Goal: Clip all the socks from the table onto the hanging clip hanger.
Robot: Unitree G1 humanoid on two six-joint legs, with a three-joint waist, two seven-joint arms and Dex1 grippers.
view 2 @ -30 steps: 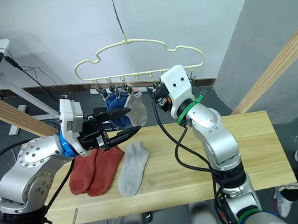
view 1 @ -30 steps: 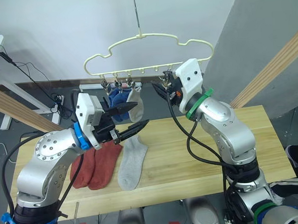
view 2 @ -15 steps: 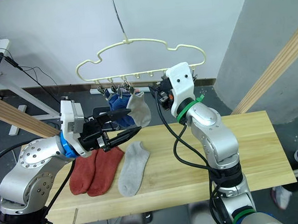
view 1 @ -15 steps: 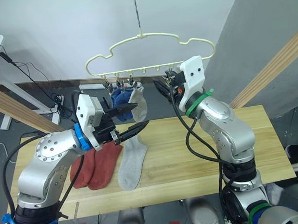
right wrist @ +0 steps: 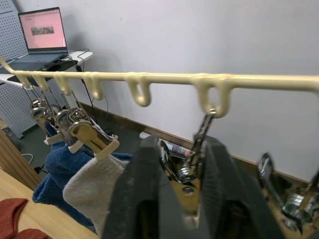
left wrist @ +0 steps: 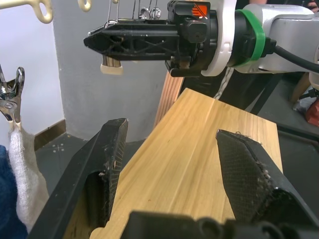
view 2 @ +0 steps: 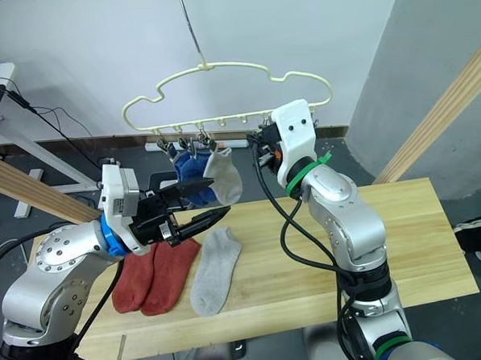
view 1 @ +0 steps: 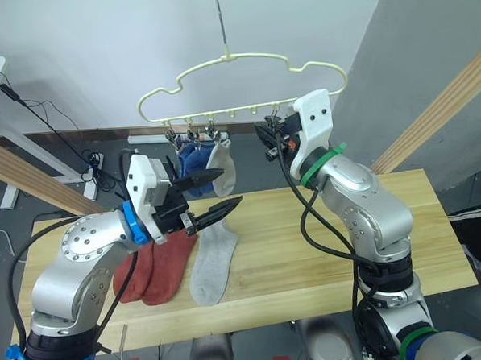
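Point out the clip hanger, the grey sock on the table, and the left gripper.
clip hanger (view 1: 232, 59): left eye view, top rim.
grey sock (view 1: 213, 264): left eye view, mid-body.
left gripper (view 1: 222, 189): left eye view, between fingertips.

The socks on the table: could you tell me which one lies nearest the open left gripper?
The light grey sock, lying right of the two rust-red socks on the table. Its upper end sits just below the left gripper.

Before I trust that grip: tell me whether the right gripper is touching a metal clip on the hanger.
Touching. In the right wrist view the right gripper has both fingers pressed against a metal clip hanging from the clip hanger.
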